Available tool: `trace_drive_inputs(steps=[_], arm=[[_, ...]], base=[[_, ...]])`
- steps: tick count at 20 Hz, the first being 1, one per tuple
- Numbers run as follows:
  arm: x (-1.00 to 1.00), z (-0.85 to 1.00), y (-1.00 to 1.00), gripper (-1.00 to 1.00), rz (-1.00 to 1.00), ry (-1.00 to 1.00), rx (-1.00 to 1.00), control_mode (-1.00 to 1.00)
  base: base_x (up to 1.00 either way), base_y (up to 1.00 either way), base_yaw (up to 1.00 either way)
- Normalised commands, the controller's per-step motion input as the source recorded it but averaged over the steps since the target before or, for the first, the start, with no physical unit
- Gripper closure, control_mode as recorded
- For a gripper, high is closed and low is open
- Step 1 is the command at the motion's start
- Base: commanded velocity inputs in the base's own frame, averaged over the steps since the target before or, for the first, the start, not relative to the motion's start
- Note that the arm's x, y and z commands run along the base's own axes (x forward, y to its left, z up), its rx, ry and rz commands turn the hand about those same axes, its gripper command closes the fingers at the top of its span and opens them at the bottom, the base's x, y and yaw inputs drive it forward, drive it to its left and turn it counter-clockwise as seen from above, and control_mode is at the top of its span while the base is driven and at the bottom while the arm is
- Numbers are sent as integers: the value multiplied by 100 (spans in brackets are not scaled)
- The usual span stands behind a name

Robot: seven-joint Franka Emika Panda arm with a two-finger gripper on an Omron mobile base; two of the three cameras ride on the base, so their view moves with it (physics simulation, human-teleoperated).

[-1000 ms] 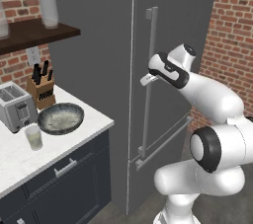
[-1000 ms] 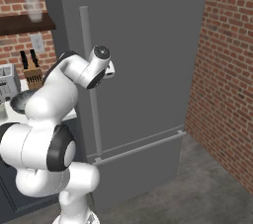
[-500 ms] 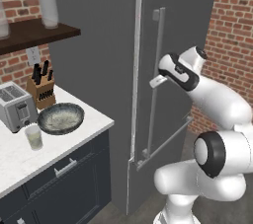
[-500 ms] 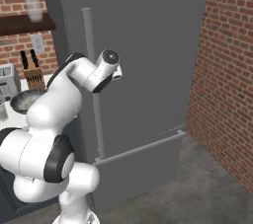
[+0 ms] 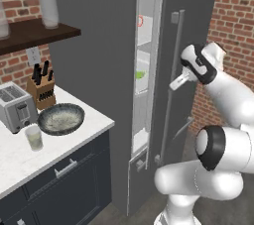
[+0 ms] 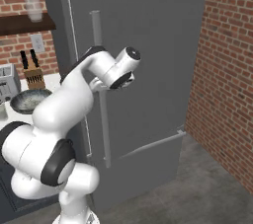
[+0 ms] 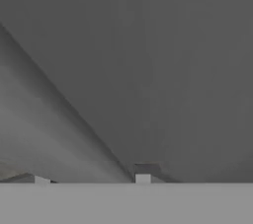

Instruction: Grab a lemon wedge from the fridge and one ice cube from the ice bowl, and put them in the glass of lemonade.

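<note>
Fridge (image 5: 198, 1) door stands ajar in my left base view, white shelves showing, a green-yellow speck, maybe the wedge (image 5: 141, 75), on one. Gripper (image 5: 174, 84) sits at the handle (image 5: 171, 85); I cannot tell its grip. Bowl (image 5: 61, 119) and glass (image 5: 34, 138) sit on the counter (image 5: 30, 162). Right base view: arm (image 6: 69, 99) reaches the handle. Hand view: blurred grey door

A dark grey fridge (image 7: 148, 45) surface spans the frame. A paler grey bar handle (image 7: 44, 134) runs diagonally from ten o'clock toward six. Two small finger tips (image 7: 143, 178) peek up at six and eight o'clock.
</note>
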Motion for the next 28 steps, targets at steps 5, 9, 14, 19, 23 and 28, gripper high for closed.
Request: trace_drive_inputs(steps=[5,9,14,19,23,28], arm=[[0,4,-99,100,0,-15,7,-100],[0,3,-90,100,0,-18,8,-100],[0,-5,-67,-100,-7,-17,4,-100],[-19,10,-63,-100,-15,-22,5,-100],[-28,30,-61,-100,-31,-29,9,-100],[-16,41,-46,-100,-39,-17,3,-100]], base=[[0,0,0],[0,0,0],[0,0,0],[0,0,0],[0,0,0],[0,0,0]])
